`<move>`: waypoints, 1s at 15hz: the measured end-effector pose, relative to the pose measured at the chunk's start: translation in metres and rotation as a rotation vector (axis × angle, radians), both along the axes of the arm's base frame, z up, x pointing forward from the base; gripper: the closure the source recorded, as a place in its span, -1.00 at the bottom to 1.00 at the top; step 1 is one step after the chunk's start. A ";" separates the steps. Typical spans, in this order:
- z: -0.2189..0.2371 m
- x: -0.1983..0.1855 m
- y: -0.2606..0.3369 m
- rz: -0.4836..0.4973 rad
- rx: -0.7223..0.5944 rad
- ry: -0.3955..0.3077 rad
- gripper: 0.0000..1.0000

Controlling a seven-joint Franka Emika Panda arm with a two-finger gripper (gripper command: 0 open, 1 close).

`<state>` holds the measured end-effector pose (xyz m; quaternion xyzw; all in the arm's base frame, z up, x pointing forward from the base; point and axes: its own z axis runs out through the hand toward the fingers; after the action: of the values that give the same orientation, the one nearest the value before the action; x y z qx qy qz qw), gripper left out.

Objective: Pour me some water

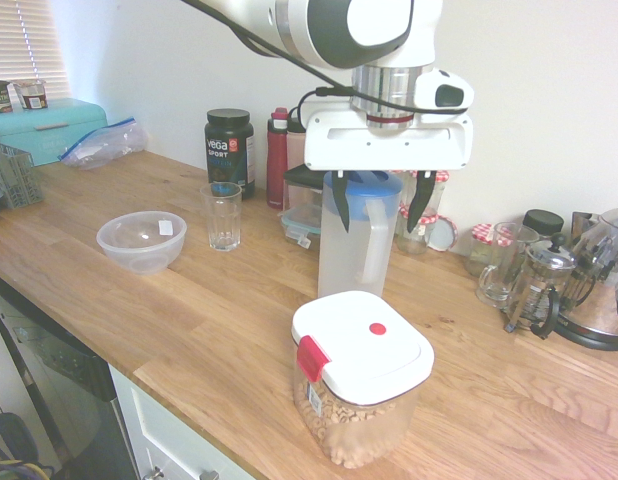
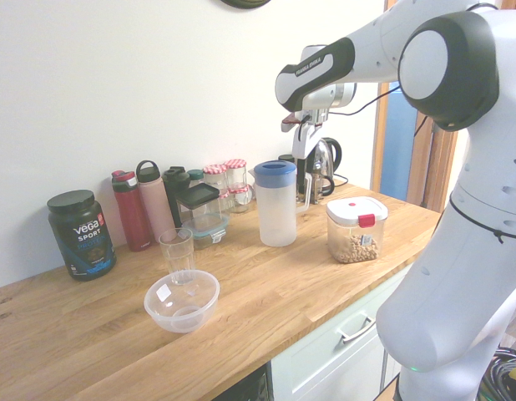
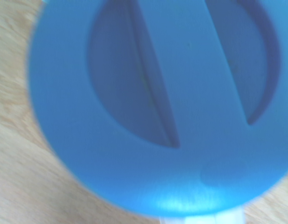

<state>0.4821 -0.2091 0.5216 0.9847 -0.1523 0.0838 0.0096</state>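
You see the gripper [image 1: 381, 203] in the upper middle of the first exterior frame, pointing straight down with its two dark fingers [image 1: 341, 206] spread wide and nothing between them. It hangs right over the jug [image 1: 357, 245], which stands upright on the counter [image 1: 219, 330] at the centre of that frame; the fingertips sit level with the jug's blue lid [image 1: 374, 188], one on each side as this view shows it, though you cannot tell from here whether they touch it. In the second exterior frame the gripper [image 2: 301, 144] shows in the upper middle, just right of the lid [image 2: 275, 174] and above the jug [image 2: 277, 209], so the finger position relative to the jug's depth stays unclear. The wrist view is filled by the blurred lid [image 3: 162, 107], seen from above, with bare wood at the left edge.

The glass [image 1: 222, 215] stands empty left of centre in the first frame, well apart from the jug, with a clear bowl [image 1: 141, 240] just beside it to the lower left. A white-lidded box [image 1: 359, 385] with a red latch sits in the lower middle, near the jug's foot. Behind the glass, a dark tub [image 1: 229, 148] and a red bottle [image 1: 277, 155] stand against the wall.
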 end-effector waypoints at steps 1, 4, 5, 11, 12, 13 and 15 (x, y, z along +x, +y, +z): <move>-0.005 0.004 0.000 0.001 -0.003 0.003 1.00; -0.015 0.013 0.002 0.003 -0.002 0.015 1.00; -0.016 0.014 0.002 0.003 -0.002 0.015 1.00; -0.020 0.018 0.005 0.003 0.009 0.017 1.00; -0.021 0.017 0.004 0.000 0.010 0.018 1.00; -0.021 0.017 0.003 -0.002 0.011 0.019 1.00; -0.022 0.017 0.002 -0.004 0.012 0.019 1.00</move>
<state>0.4990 -0.2073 0.4998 0.9852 -0.1548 0.0734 0.0052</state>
